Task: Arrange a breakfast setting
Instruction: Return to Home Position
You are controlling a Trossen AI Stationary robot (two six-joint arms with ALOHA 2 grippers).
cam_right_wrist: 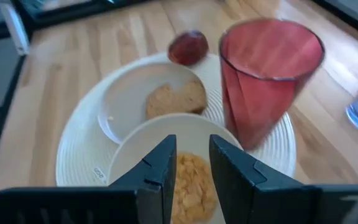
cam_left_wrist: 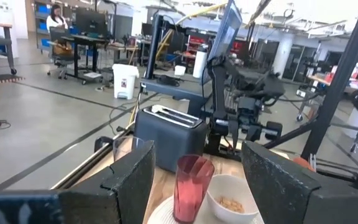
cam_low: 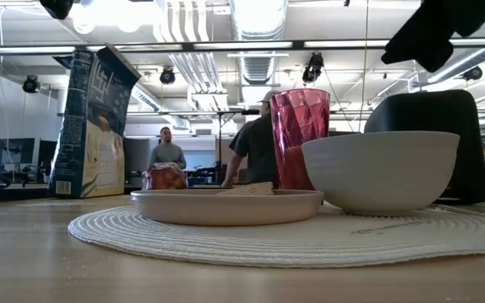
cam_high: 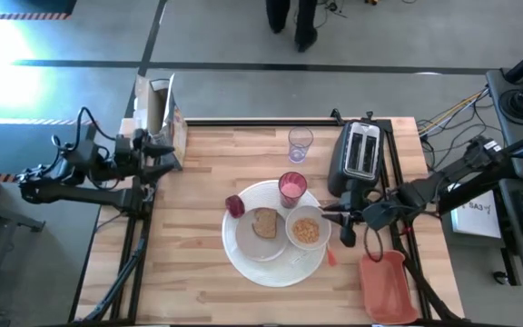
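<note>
A round white woven mat [cam_high: 243, 259] lies mid-table. On it rest a white plate [cam_high: 252, 241] with a brown toast slice [cam_high: 264, 222], a white bowl [cam_high: 307, 232] of orange-tan cereal [cam_right_wrist: 194, 186], and a pink cup [cam_high: 292, 188]. A dark red fruit [cam_high: 235, 205] sits at the mat's left rim. My right gripper [cam_high: 343, 218] hovers above the bowl's right side, slanting down, its fingers a narrow gap apart with nothing between them [cam_right_wrist: 192, 155]. My left gripper [cam_high: 166, 150] stands open and level at the table's far left, holding nothing [cam_left_wrist: 197, 174].
A black toaster [cam_high: 361, 150] stands at the far right, just behind my right gripper. A clear cup [cam_high: 300, 143] stands to the toaster's left. A cereal box [cam_high: 162, 107] stands at the far left corner beside my left gripper. An orange-red tray [cam_high: 387, 286] lies near right.
</note>
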